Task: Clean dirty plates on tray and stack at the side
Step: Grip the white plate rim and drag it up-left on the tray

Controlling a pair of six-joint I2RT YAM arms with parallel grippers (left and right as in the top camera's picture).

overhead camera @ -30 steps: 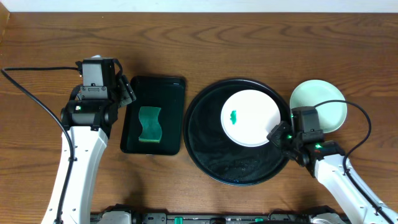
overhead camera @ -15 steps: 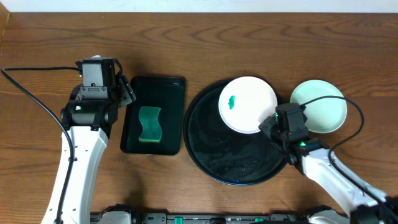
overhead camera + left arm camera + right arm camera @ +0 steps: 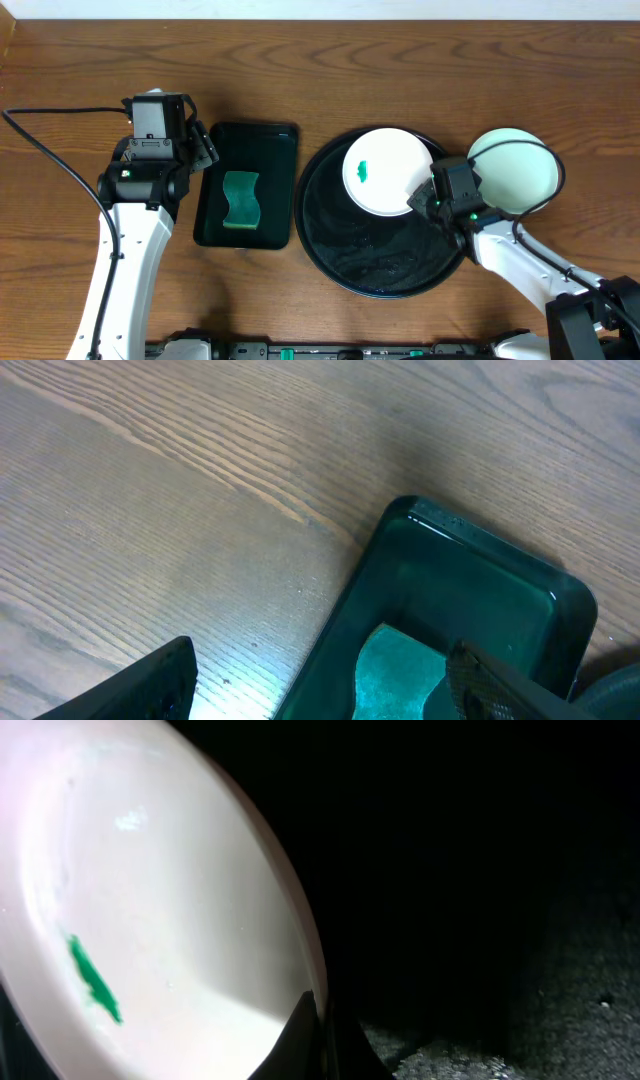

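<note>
The right gripper (image 3: pixel 424 196) is clenched on the right rim of the white plate (image 3: pixel 380 178), over the upper part of the black tray (image 3: pixel 340 250). The plate may be tilted up, though the wrist view is too close to say. A green smear (image 3: pixel 362 170) marks its left side. A mint plate (image 3: pixel 520 175) lies on the worktop (image 3: pixel 400 60) just right of the tray. At left, the left gripper (image 3: pixel 205 147) hangs released beside the dark green tray (image 3: pixel 272 150) holding a sponge (image 3: pixel 240 198).

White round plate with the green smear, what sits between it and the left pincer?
In the overhead view: the dark green rectangular tray holding a wavy green sponge, then the rim of the glossy round black tray.
</note>
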